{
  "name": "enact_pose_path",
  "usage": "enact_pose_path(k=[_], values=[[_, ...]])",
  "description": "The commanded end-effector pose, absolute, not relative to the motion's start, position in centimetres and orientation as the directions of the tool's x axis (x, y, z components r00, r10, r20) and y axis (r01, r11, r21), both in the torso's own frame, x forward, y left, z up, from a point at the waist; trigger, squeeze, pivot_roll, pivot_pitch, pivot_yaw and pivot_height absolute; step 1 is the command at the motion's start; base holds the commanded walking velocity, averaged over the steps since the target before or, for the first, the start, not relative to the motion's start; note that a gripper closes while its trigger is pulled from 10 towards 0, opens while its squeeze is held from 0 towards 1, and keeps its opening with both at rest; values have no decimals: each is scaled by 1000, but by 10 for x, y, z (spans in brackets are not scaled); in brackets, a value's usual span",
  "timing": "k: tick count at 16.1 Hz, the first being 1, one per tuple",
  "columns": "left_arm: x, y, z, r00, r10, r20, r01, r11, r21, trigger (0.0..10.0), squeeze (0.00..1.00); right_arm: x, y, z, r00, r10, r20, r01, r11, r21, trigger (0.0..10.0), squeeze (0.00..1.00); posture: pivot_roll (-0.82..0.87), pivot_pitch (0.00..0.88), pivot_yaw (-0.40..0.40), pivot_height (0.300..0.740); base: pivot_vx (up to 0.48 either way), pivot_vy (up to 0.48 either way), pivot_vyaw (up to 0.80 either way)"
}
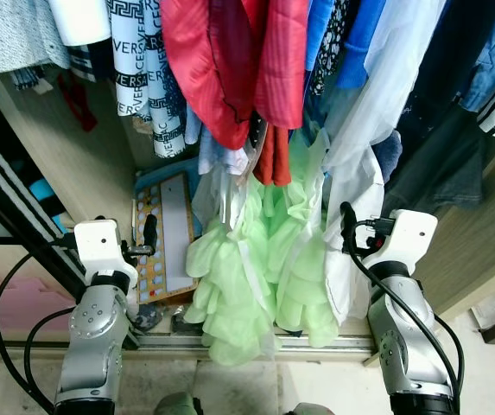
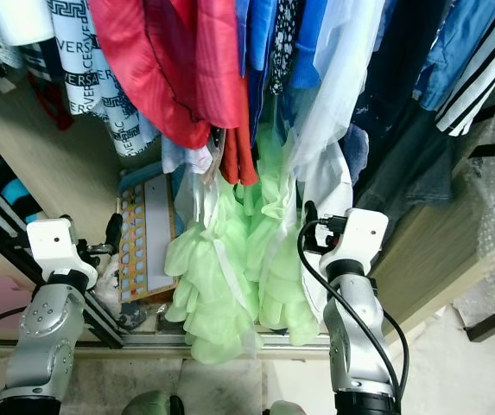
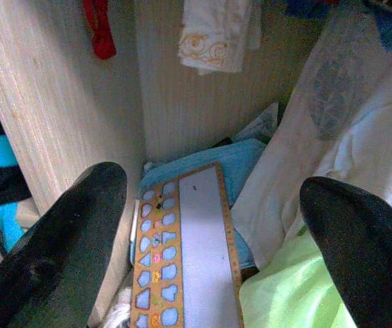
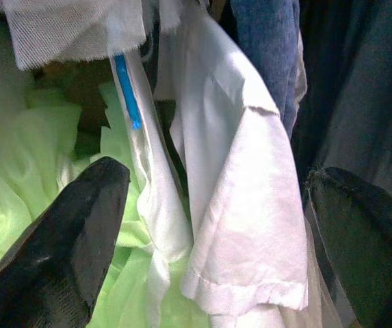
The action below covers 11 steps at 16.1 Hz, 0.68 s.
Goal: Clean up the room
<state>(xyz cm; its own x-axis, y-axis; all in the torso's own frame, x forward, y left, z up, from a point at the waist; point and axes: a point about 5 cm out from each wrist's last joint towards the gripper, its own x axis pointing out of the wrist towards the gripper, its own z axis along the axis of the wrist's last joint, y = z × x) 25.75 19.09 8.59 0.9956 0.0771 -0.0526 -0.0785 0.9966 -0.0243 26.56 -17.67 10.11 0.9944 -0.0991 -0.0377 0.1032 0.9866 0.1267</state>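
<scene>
Two pincers spread and empty, at the wardrobe.
Head view: my left gripper [image 1: 148,232] and right gripper [image 1: 347,226] flank the green dress [image 1: 256,277]. Left wrist: puzzle board [image 3: 185,260] just ahead, stiff, light; take its edge. Right wrist: white shirt [image 4: 240,205] between my fingers, soft, limp.

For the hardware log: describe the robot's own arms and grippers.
Two silver metal arms, left arm and right arm, each capped by a white boxy wrist housing with black cables looping alongside. The left gripper and right gripper each have two long, matte black, rounded fingers.
</scene>
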Motion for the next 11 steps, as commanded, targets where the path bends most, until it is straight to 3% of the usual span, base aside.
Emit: enact_pose_path(k=[1, 11], values=[[257, 193, 86, 995, 91, -50, -92, 995, -25, 10000, 0, 268, -176, 103, 996, -86, -34, 90, 988, 125, 10000, 0, -26, 0, -4, 740, 0, 0, 0], [260, 195, 85, 996, 79, -49, -81, 996, -33, 10000, 0, 269, -174, 105, 996, -86, -20, 87, 993, 81, 10000, 0, -29, 0, 5, 740, 0, 0, 0]])
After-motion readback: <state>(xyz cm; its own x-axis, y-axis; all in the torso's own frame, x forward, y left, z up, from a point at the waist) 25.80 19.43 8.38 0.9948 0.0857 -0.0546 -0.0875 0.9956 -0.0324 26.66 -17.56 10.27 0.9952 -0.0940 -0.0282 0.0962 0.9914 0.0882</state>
